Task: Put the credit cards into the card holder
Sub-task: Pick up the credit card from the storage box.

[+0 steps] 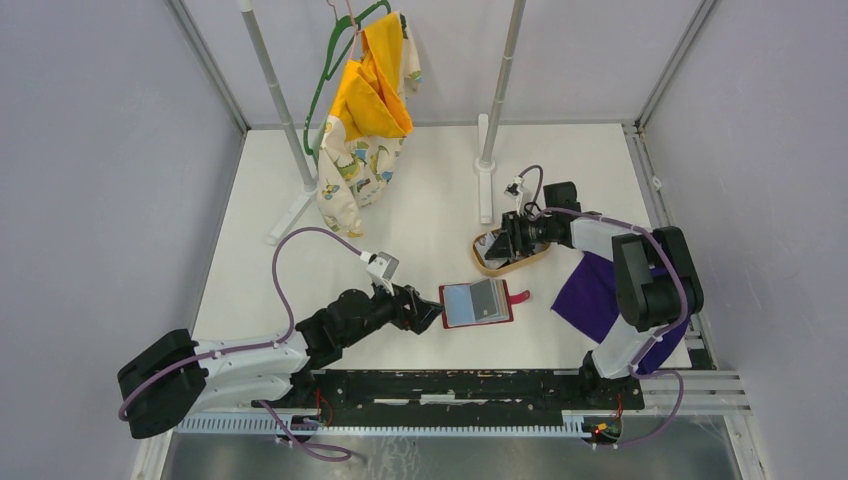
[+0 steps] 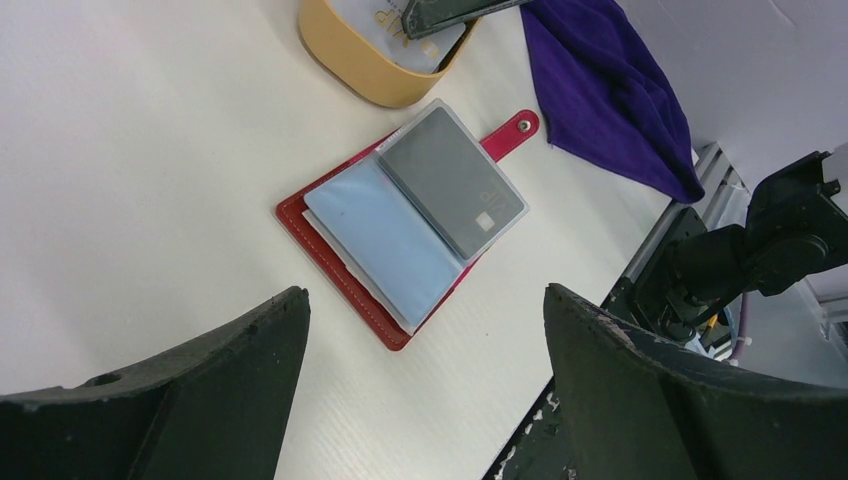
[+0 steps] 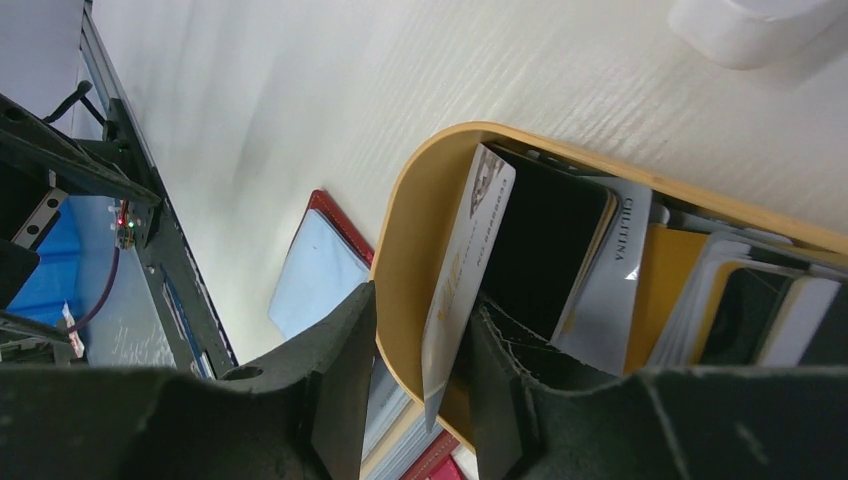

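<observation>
Though both over one white, grey-walled table [image 1: 430, 200], left fingers [image 2: 200, 400] apart, right fingers [image 3: 340, 380] only part open at a credit card [image 3: 460, 270].

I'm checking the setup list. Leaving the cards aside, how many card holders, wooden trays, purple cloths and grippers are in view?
Card holder: 1
Wooden tray: 1
Purple cloth: 1
Grippers: 2, the left gripper and the right gripper
Total: 5
</observation>
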Controlling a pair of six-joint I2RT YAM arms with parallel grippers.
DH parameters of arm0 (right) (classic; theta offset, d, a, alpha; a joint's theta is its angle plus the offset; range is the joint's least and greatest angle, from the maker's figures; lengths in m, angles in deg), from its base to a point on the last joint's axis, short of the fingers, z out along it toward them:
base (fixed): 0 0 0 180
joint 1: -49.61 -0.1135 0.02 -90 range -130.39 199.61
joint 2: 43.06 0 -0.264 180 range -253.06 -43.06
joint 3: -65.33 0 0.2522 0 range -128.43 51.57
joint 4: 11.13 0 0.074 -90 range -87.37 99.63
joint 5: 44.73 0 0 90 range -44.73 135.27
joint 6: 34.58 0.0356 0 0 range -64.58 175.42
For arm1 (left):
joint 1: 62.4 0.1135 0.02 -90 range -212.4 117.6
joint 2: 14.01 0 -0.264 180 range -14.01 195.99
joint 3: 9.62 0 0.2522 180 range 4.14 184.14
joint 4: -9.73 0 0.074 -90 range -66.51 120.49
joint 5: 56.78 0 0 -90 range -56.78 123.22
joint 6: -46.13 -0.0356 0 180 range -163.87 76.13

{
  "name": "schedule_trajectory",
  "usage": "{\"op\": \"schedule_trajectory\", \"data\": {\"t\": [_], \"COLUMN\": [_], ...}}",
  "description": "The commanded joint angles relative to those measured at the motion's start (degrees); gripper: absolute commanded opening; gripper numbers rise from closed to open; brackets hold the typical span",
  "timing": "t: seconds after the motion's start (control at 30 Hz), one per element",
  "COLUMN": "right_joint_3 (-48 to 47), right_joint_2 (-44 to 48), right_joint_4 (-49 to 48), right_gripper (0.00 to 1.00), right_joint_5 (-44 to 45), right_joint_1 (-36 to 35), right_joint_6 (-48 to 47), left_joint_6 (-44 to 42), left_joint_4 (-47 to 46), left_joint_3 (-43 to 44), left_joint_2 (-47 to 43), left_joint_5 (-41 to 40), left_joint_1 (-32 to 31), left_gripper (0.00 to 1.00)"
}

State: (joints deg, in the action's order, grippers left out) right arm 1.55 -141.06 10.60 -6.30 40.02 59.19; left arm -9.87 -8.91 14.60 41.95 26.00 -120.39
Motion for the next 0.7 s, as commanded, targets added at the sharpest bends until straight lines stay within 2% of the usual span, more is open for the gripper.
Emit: {"op": "schedule_trajectory", "data": {"t": [0.0, 0.2, 0.47, 0.67], "right_joint_3": [-2.53, -2.63, -2.10, -2.69], "right_joint_2": [-1.37, -0.14, 1.72, 1.30], "right_joint_4": [0.52, -0.36, -1.54, 0.65], "right_gripper": [0.43, 0.45, 0.40, 0.39], "right_joint_5": [0.95, -2.99, -7.21, -4.70], "right_joint_1": [-0.98, -0.80, 1.19, 1.73], "right_joint_6": [-0.98, 1.15, 3.99, 2.03], "left_joint_6": [-1.27, -0.89, -0.42, -0.25], "left_joint_4": [-3.97, -3.95, -4.02, -4.18], "left_joint_3": [1.85, 1.59, 1.14, 1.14], "left_joint_2": [-0.19, -0.71, -0.89, -0.67], "left_joint_5": [0.54, 0.71, 0.50, 0.59], "left_joint_1": [-0.18, -0.11, -0.10, -0.15], "left_gripper": [0.91, 0.91, 0.91, 0.91]}}
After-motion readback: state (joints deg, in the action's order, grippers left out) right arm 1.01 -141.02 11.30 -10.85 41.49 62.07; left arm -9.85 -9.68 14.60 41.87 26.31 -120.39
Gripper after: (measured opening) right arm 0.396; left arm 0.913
